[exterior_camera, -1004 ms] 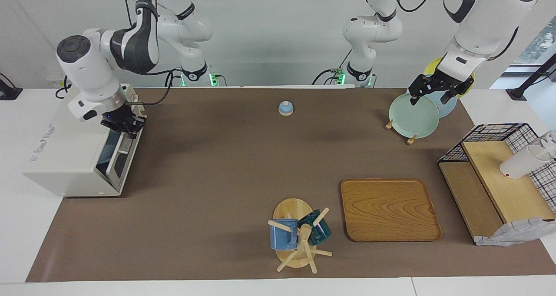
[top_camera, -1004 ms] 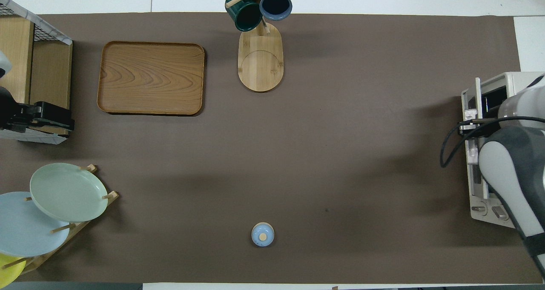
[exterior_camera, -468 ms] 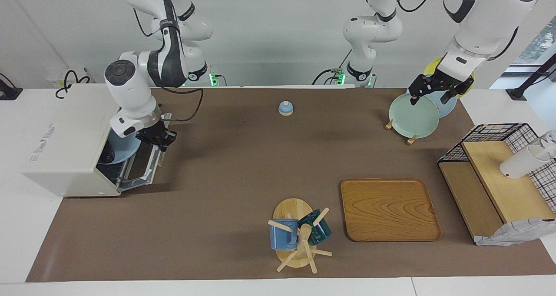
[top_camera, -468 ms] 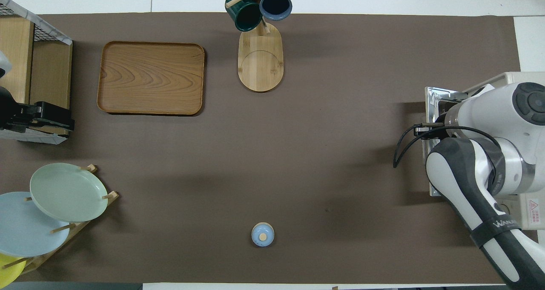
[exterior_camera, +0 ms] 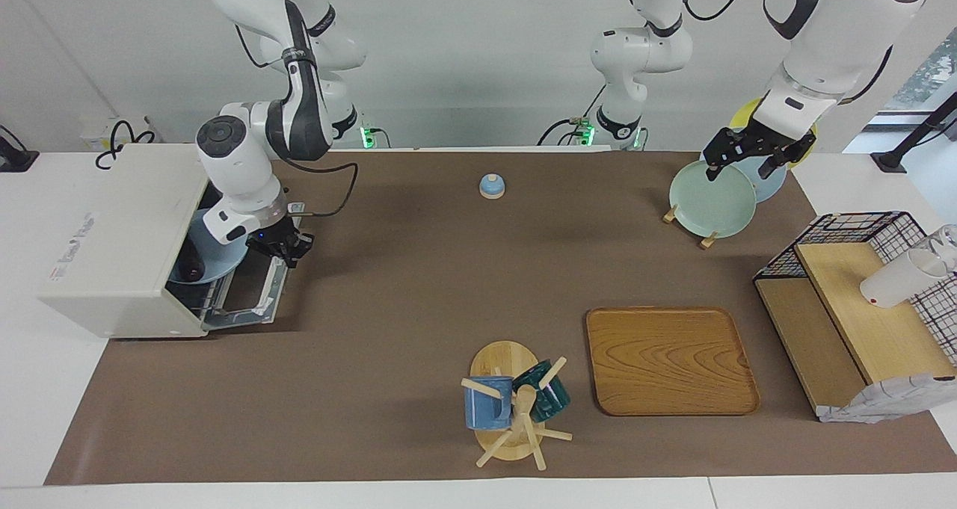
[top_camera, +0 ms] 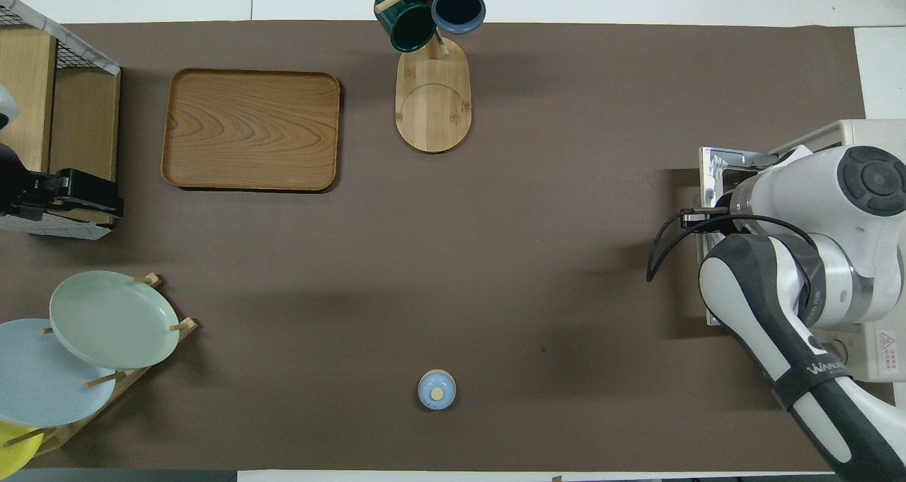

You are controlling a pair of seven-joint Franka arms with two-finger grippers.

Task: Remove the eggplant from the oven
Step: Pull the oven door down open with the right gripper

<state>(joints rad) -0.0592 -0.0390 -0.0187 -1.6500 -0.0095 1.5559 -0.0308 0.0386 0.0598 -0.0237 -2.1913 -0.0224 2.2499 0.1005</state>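
The white oven (exterior_camera: 112, 240) stands at the right arm's end of the table, and also shows in the overhead view (top_camera: 860, 134). Its glass door (exterior_camera: 247, 300) hangs nearly fully down. Inside, a light blue plate (exterior_camera: 218, 251) lies on the rack. A dark end on the plate looks like the eggplant (exterior_camera: 192, 271); the rest of it is hidden. My right gripper (exterior_camera: 282, 249) is shut, holding nothing, and pushes down on the door's inner side at the door's outer edge. The right arm hides it in the overhead view. My left gripper (exterior_camera: 740, 167) waits, open and empty, above the plate rack.
A plate rack (exterior_camera: 710, 199) holds green, blue and yellow plates. A wire basket shelf (exterior_camera: 860, 300) with a white cup (exterior_camera: 893, 281) stands at the left arm's end. A wooden tray (exterior_camera: 669, 359), a mug tree (exterior_camera: 516, 404) and a small blue lidded pot (exterior_camera: 491, 186) stand mid-table.
My right gripper has swung the oven door from almost closed down to nearly flat, moving toward the table's middle and downward. The blue plate inside has come into view. The left arm has not moved.
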